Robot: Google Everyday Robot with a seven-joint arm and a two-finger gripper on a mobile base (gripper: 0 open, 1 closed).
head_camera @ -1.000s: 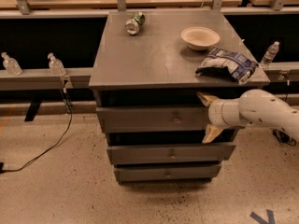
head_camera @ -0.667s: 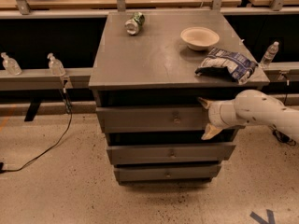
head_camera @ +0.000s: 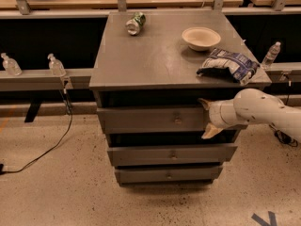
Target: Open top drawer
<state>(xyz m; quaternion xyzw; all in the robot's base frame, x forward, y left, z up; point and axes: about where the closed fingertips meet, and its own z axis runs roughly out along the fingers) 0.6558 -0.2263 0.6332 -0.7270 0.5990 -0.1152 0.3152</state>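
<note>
The top drawer (head_camera: 141,120) is the tallest grey front of the cabinet, with a small round metal knob (head_camera: 178,121) at its centre. A dark gap shows above it, under the cabinet top. My gripper (head_camera: 207,118), on a white arm coming in from the right, is at the right end of this drawer front. It is open: one finger points up at the front's top corner and the other (head_camera: 209,133) points down at its bottom corner. The gripper is well to the right of the knob. The drawer's tray is hidden.
Two shorter drawers, the middle (head_camera: 171,154) and the bottom (head_camera: 167,174), sit below. On the cabinet top (head_camera: 155,65) lie a can (head_camera: 134,23), a white bowl (head_camera: 201,37) and a chip bag (head_camera: 228,65). Bottles (head_camera: 55,66) stand on side rails. A cable (head_camera: 47,149) crosses the floor at left.
My gripper and arm have shifted a little to the left along the top drawer front. The drawers and the things on top have not visibly moved.
</note>
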